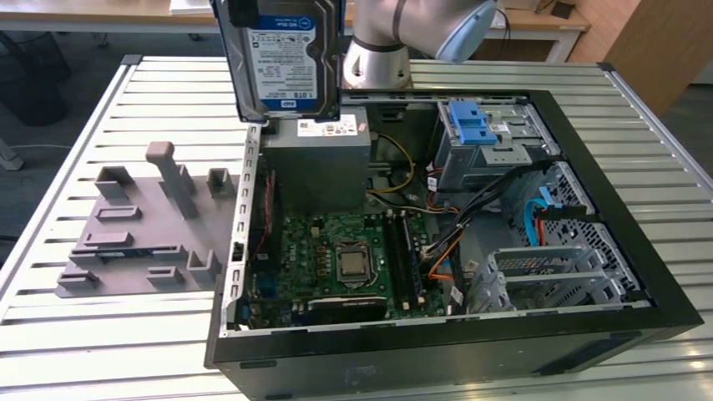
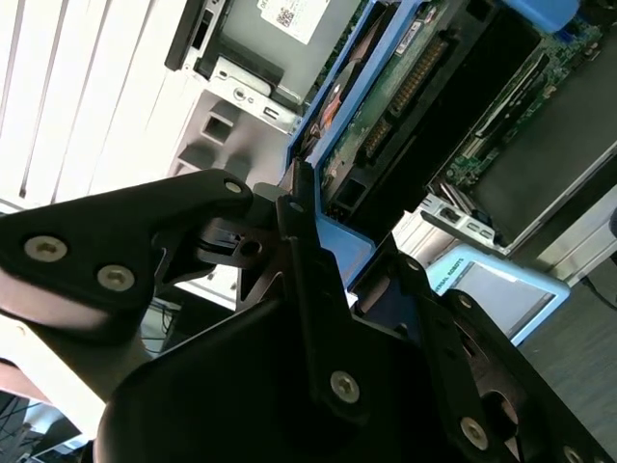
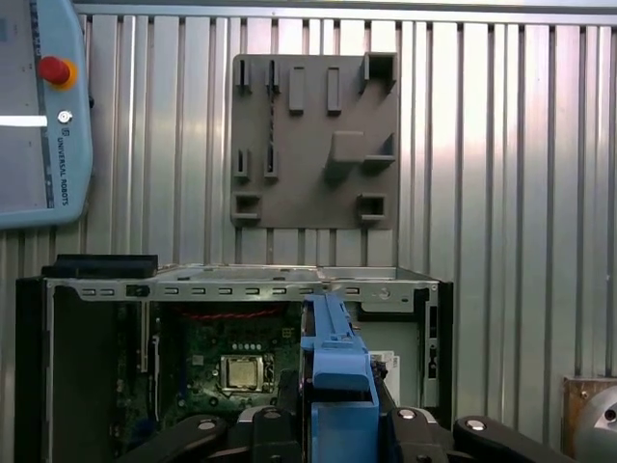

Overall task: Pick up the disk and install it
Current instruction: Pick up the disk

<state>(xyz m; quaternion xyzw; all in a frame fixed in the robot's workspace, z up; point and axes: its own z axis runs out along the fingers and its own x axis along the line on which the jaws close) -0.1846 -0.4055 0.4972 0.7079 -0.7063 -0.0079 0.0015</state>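
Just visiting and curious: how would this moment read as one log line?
gripper: shut on disk | disk: held on end over open computer case | grey holder: on table beside case | install: not yet done

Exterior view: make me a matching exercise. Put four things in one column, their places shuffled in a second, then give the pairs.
Things
1. disk
2. grey plate
3. blue latch
4. processor

Places
A. on the green board inside the case
B. on the table, at the exterior view's left of the case
C. held up by the gripper
D. on top of the metal cage

Pairs: 1-C, 2-B, 3-D, 4-A
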